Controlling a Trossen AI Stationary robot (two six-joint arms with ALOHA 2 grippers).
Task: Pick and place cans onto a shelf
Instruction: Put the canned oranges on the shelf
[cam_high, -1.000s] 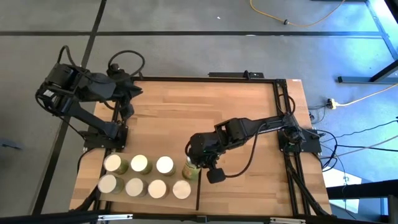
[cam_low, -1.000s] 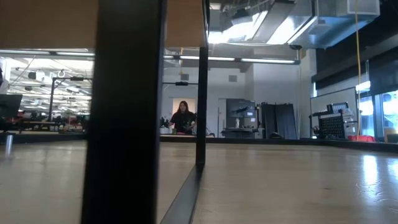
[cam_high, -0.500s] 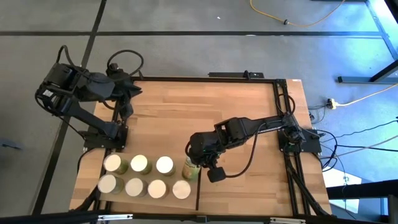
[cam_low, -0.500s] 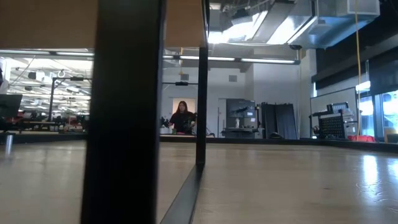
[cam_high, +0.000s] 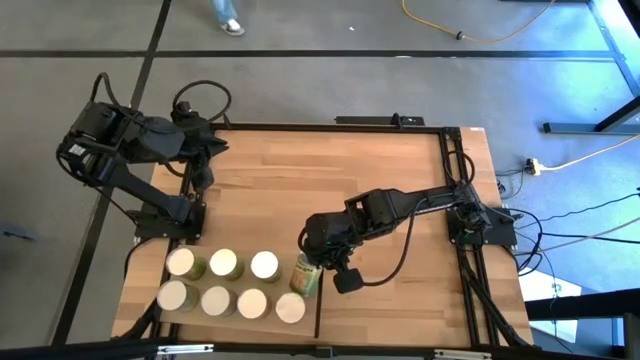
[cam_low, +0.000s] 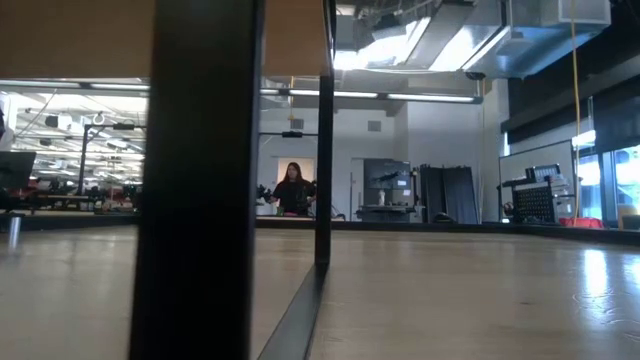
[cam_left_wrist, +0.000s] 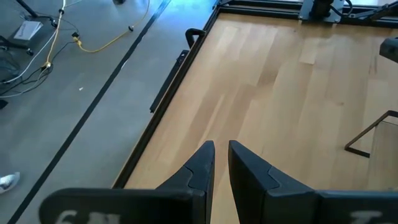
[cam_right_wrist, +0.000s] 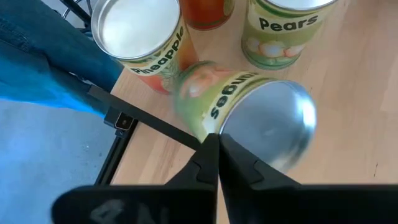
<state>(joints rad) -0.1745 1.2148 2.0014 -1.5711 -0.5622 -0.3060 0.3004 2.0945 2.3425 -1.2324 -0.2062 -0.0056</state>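
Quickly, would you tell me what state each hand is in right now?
Left hand: shut, holding nothing, parked at the table's far corner.
Right hand: shut, empty, beside a tipping green can.

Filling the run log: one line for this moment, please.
right gripper: shut, at tilted green can | other cans: upright on shelf | left gripper: idle, far corner

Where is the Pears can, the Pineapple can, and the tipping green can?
Pears can (cam_right_wrist: 285, 28): right wrist view, on its label.
Pineapple can (cam_right_wrist: 138, 26): right wrist view, on its top.
Tipping green can (cam_right_wrist: 224, 93): right wrist view, on its side.
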